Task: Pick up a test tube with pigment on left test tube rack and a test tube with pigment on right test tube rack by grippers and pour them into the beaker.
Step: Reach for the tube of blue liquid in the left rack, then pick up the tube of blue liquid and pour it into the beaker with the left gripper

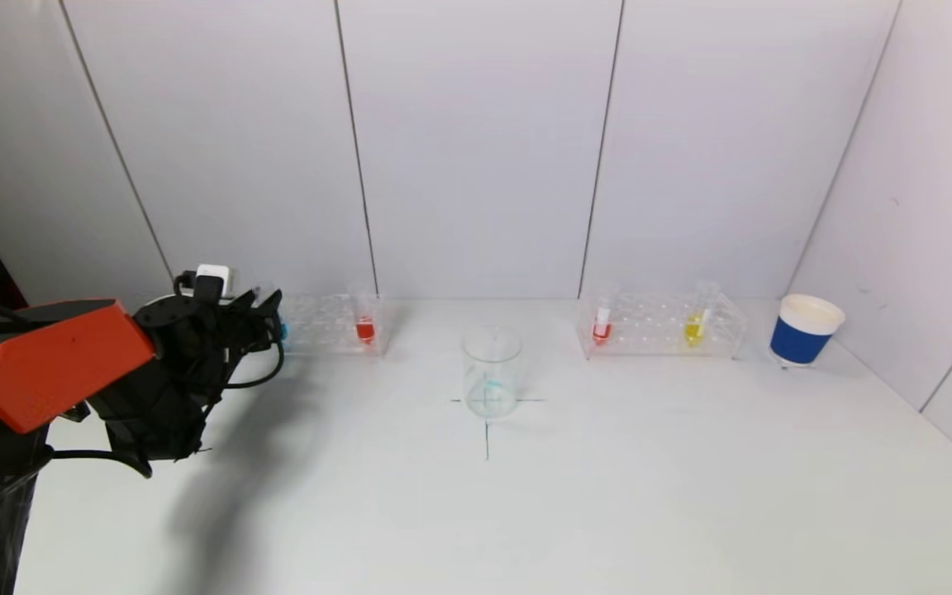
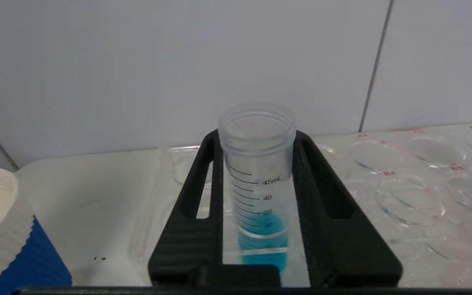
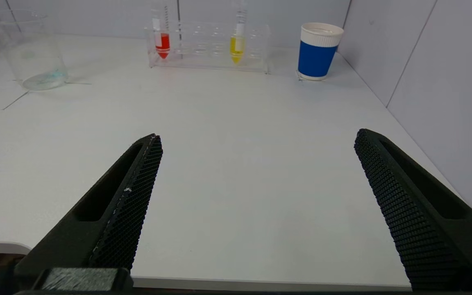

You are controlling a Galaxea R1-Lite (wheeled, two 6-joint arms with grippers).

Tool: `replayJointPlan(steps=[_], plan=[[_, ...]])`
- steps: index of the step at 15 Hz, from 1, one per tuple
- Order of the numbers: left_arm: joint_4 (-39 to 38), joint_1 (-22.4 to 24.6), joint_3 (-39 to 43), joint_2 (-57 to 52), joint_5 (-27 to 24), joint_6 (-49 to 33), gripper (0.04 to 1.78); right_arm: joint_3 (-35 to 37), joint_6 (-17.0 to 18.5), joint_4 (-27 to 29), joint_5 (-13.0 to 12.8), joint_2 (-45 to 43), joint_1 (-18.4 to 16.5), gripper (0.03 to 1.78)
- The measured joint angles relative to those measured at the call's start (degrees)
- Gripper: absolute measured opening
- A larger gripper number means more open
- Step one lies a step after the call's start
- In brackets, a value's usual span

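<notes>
Head view shows the left hand (image 1: 265, 318) at the left of the frame, reaching to the left end of the left test tube rack (image 1: 327, 322) against the back wall. In the left wrist view its two black fingers (image 2: 203, 196) are clenched on the blue test tube (image 2: 258, 184), pressing both sides of it. This tube is clear plastic with a wide threaded open mouth and black graduation marks printed down its side; blue pigment fills only its lower part, and it stands upright in the rack. A red test tube (image 1: 365, 324) stands at the other end of the same rack.

At the middle of the head view the beaker (image 1: 491, 372) sits on a cross marked on the white desk (image 1: 608, 496), clear, with a faint bluish smear at its bottom. To the right of it, the right test tube rack (image 1: 662, 326) holds a second red test tube (image 1: 602, 326) and a yellow test tube (image 1: 696, 322), both upright. A blue and white paper cup (image 1: 805, 330) stands just beside that rack.

Right wrist view shows the right hand (image 3: 258, 141) released, fingers spread wide over the near desk edge, well apart from the racks
</notes>
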Motion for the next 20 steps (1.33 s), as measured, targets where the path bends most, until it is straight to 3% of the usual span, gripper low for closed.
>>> replayJointPlan(steps=[2, 20], plan=[[0.0, 0.1, -0.4, 0.2, 0.0, 0.0, 0.44, 0.0, 0.0, 0.0, 0.0, 0.0, 0.0, 1.71], [0.0, 0.4, 1.9, -3.3, 0.1, 0.1, 0.43, 0.0, 0.0, 0.0, 0.0, 0.0, 0.0, 1.71]])
